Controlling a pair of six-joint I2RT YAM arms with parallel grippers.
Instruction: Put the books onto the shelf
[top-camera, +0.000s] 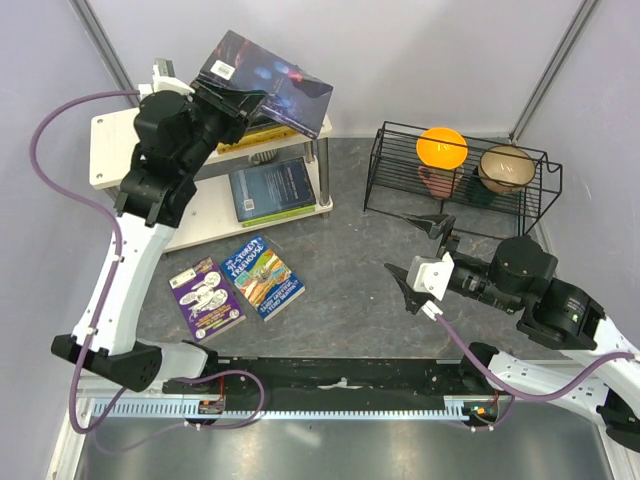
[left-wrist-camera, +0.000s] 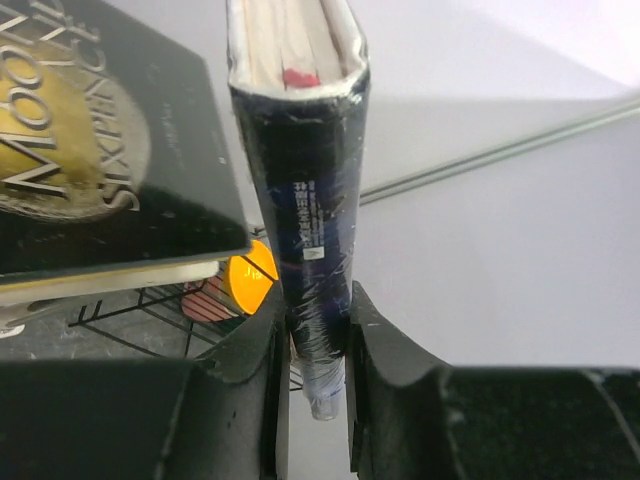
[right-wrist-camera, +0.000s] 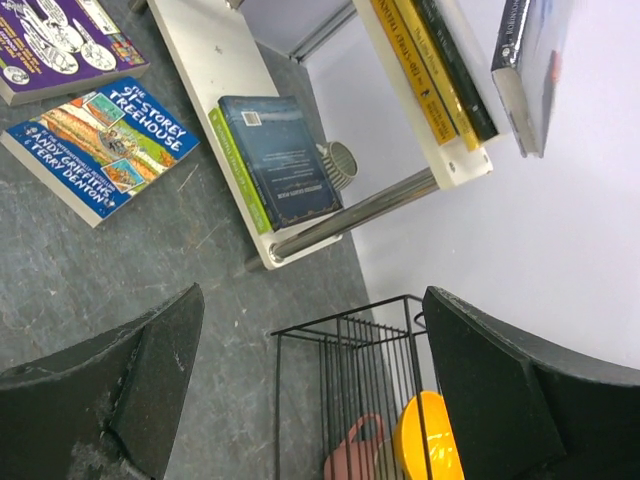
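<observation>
I am holding the galaxy book (top-camera: 275, 90) in the left gripper (left-wrist-camera: 318, 330), which is pinching it across both covers near the middle of the spine. The book is hanging in the air above the top board of the shelf (top-camera: 108, 142), not touching it, just beside the black-and-gold book (left-wrist-camera: 90, 150) that is lying there on a yellow book (right-wrist-camera: 415, 60).

I am judging this paperback as light and thin. The cover is looking glossy, so I think it can slide or turn between the pads, and the free ends may sag. A hold nearer to one end of the spine would be less stable, I believe.

The right gripper (top-camera: 415, 255) is spread wide and holding nothing, over the table near the wire rack (top-camera: 455, 210). The purple book (top-camera: 207, 297) and the multicoloured book (top-camera: 262, 277) are lying flat on the table. I expect they are needing a grip at one edge, because flat covers are giving the fingers little to catch.
</observation>
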